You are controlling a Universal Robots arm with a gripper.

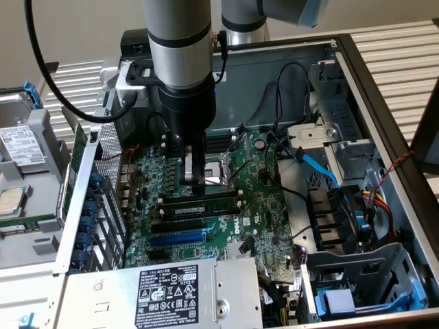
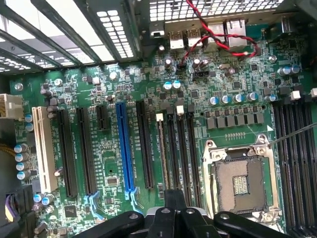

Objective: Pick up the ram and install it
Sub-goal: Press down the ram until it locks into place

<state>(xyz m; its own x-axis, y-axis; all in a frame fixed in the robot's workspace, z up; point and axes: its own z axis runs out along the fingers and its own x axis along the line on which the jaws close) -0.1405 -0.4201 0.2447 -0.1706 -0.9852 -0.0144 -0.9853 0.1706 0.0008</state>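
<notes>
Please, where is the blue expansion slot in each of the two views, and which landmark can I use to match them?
Exterior view: the blue expansion slot lies between the power supply label and the black slots, with the CPU socket beyond them.
Wrist view: the blue expansion slot stands among black slots, between the white slot and the CPU socket.
Shared landmark: the CPU socket.

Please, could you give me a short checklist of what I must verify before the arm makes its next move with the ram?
1. Gripper shut: ok.
2. Gripper right above the ram: ok.
3. Ram gripped by the fingers: cannot tell.
4. Ram seated fully: cannot tell.
5. Red wire away from the gripper: ok.
</notes>
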